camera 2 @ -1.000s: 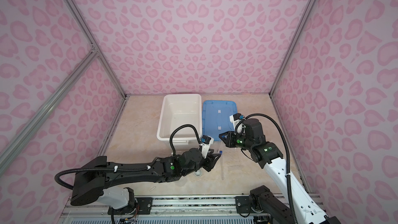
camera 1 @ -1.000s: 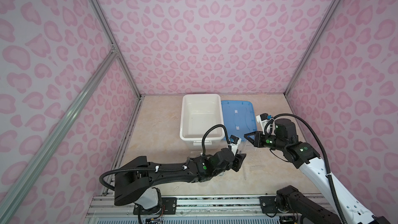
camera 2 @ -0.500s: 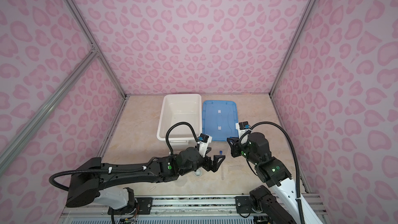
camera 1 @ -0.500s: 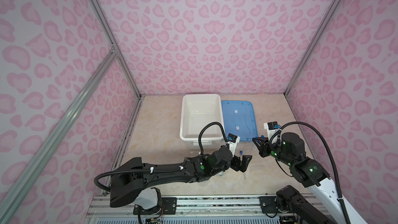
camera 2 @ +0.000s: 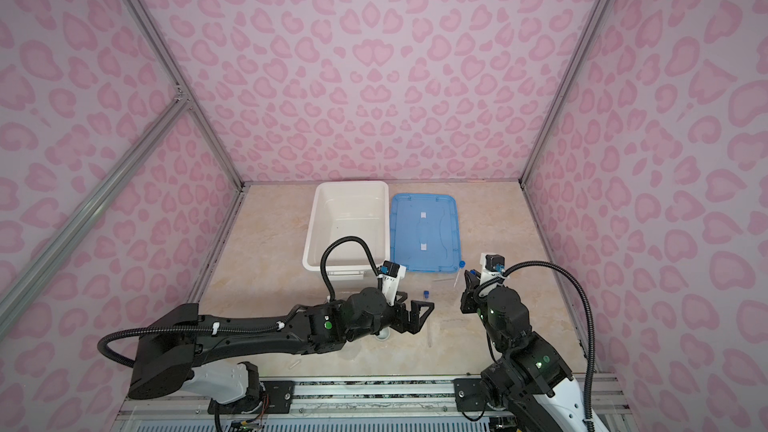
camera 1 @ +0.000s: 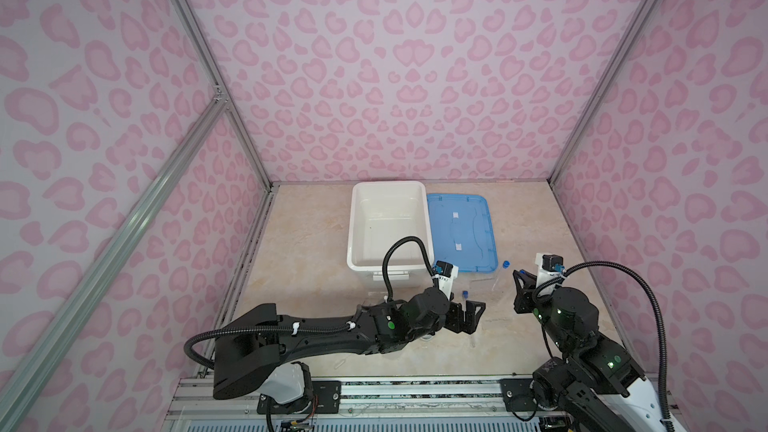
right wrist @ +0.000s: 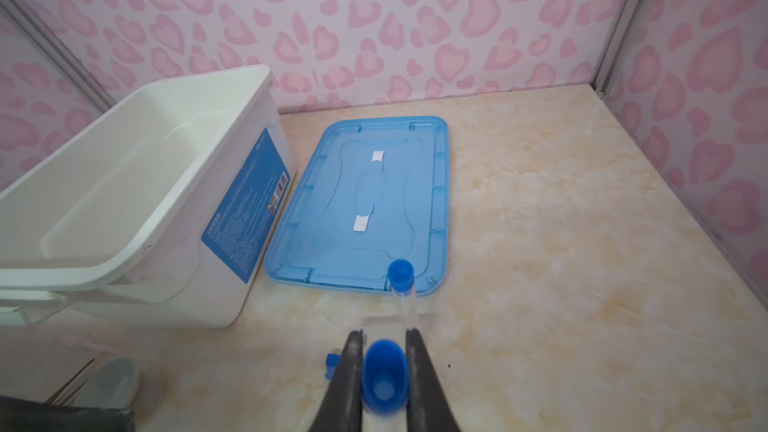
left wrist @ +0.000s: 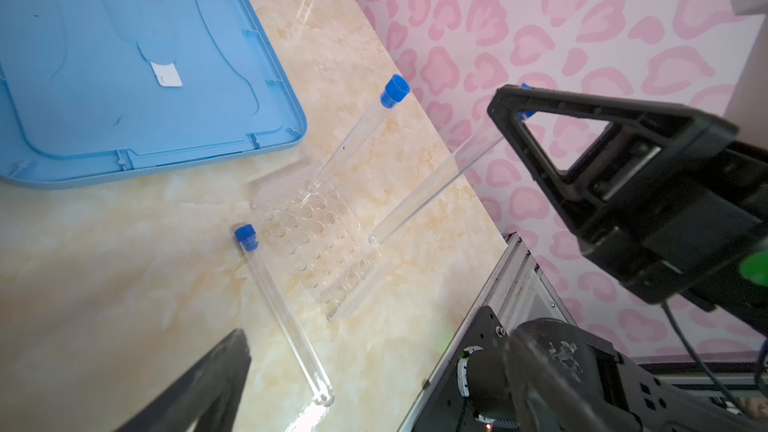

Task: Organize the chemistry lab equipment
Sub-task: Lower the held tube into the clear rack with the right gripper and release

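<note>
Landmark is the flat blue plastic lid [camera 1: 461, 226], lying flat on the marbled beige tabletop [camera 1: 307, 251]. The large white plastic bin [camera 1: 353, 218] stands just beside the lid's left long edge, open side up. The right tool [right wrist: 383, 340] sits on the near side of the lid, off its near right corner, with its jaws pinched tight on a long clear tube with a blue cap [left wrist: 432, 189], gripped at the cap end. This held tube slants down, and its lower tip is at the edge of a clear plastic rack with round holes [left wrist: 316, 243]; cannot tell if it touches. The rack lies on the tabletop just near of the lid's near right corner. A second long clear blue-capped tube [left wrist: 353, 147] stands tilted in a rack hole on the lid side, cap up, close to the lid's near edge. A third long clear blue-capped tube [left wrist: 282, 313] lies flat on the tabletop beside the rack, cap end toward the lid. The left tool [camera 1: 468, 317] is spread wide and holds nothing, near of the lid's near edge. In the top left view the lying tube runs under the gap between its fingers; its height over the tube is unclear. A small pale round item [camera 2: 382, 335] peeks out from under the left arm, farther from the lid, too hidden to name.
</note>
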Robot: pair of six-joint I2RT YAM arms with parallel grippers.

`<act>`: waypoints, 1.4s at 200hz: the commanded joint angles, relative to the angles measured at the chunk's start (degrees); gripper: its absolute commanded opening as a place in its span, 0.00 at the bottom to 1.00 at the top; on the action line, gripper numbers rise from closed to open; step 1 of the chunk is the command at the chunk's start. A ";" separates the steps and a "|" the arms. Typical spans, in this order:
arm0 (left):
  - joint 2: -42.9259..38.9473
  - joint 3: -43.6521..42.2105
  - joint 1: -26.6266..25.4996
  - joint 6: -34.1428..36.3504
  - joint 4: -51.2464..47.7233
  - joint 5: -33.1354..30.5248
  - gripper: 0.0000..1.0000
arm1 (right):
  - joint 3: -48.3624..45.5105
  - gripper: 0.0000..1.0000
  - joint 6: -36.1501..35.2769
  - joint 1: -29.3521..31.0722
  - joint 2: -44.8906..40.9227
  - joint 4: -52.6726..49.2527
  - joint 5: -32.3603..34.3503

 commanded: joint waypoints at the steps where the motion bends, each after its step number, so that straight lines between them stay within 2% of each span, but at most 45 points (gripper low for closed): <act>1: 0.53 0.65 0.02 -0.77 1.15 -0.12 0.97 | -1.76 0.13 0.54 0.03 -1.46 3.35 5.62; 48: 2.51 1.54 0.01 -1.14 1.06 1.20 0.97 | -5.92 0.13 -1.35 0.07 -3.23 9.79 8.67; 106: 3.69 2.66 0.00 -0.89 0.42 1.57 0.97 | -10.34 0.13 -1.71 0.08 -2.11 15.38 8.86; 206: 4.91 3.69 0.18 -0.53 -0.12 1.56 0.97 | -14.94 0.13 -1.13 0.06 -1.63 19.44 8.50; 280: 4.57 3.00 0.25 -0.79 0.07 0.77 0.97 | -17.37 0.13 1.21 0.03 2.59 23.26 8.71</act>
